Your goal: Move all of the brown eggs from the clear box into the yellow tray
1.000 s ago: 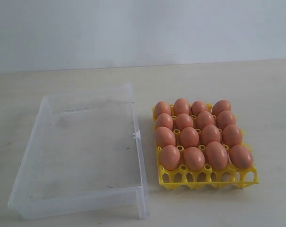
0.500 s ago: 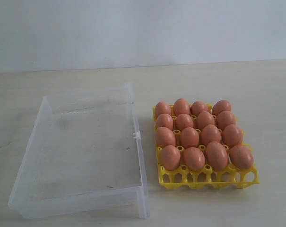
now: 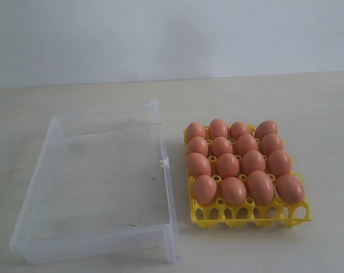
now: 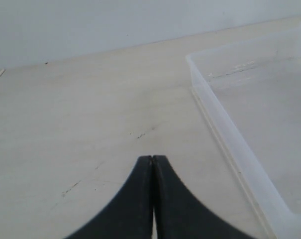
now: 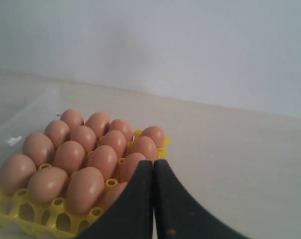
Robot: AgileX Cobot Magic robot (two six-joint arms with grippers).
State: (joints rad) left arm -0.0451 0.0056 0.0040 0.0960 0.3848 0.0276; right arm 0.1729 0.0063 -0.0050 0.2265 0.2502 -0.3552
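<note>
Shut tight at the left gripper, with both black fingers pressed flat together and nothing held. Hanging over the bare table, just outside the clear box, on the side away from the yellow tray. Near one box corner, not touching it.

Shut tight too at the right gripper, fingers together, nothing held. Hanging close to the yellow tray, on the side away from the clear box. Apart from the brown eggs, with a few of them partly hidden behind the black fingers.

Sixteen brown eggs in the yellow tray, in four rows of four. Each one standing in its own cup, packed close to the next. A strip of bare yellow holes along the near edge of the tray.

Just to the left of the tray, the clear box, bigger than the tray. Cannot tell if touching or a tiny bit apart. A small clip on the box wall facing the tray.

Behind the tray, more pale table, then a plain white wall.
</note>
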